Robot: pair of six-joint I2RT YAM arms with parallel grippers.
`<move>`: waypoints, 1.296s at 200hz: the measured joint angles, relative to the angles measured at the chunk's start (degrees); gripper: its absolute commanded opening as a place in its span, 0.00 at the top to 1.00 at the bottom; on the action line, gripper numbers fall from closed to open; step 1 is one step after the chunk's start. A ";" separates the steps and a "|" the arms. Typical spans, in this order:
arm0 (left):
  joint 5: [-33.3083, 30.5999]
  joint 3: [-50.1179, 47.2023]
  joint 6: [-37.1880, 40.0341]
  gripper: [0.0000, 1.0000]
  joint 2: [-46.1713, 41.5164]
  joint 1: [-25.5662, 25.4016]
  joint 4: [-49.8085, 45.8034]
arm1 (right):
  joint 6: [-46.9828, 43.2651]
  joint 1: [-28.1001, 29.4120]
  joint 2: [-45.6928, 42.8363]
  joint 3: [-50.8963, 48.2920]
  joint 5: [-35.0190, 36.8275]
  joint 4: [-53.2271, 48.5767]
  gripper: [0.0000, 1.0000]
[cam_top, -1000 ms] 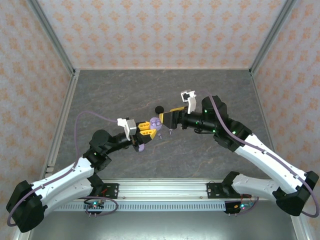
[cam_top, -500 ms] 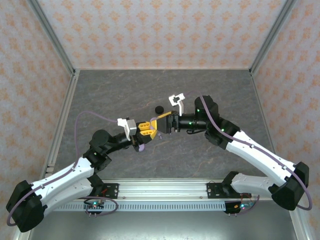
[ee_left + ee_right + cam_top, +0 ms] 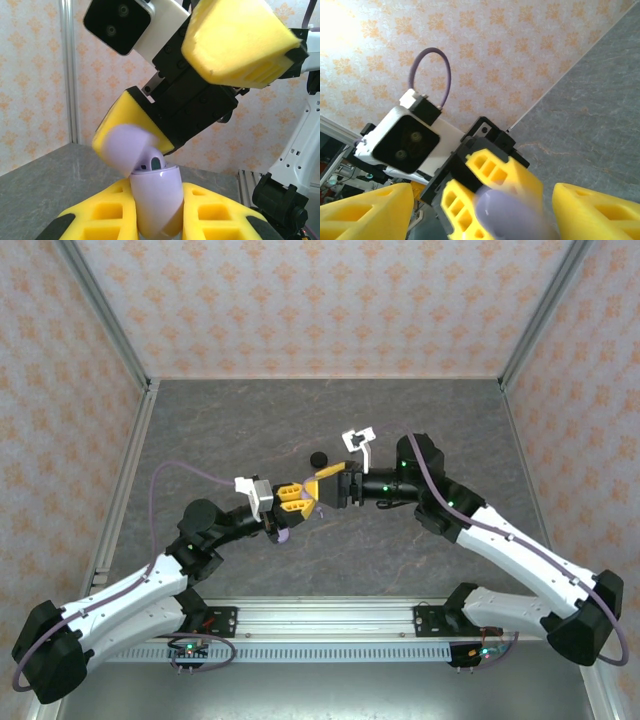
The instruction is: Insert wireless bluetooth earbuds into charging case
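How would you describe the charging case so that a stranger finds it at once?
Above the grey table, look where the two arms meet. The charging case stands between the yellow fingers of the left gripper. Among yellow and black parts, it is smooth pale lavender, its lid tipped open.

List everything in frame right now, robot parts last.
charging case: 1, lavender, lid open, clamped in the left gripper
earbud: 1 visible, pale, on the table below the grippers
small round object: 1, black, on the table beyond the grippers
table: 1, dark grey, marbled
walls: 3, pale orange pattern, around the table
left gripper: 1, yellow fingers, shut on the case
right gripper: 1, yellow fingers, open, at the case's lid
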 measured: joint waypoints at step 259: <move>-19.74 9.38 -6.03 1.00 19.69 10.27 -17.35 | 0.63 -4.81 -2.89 -8.39 40.02 -20.37 0.01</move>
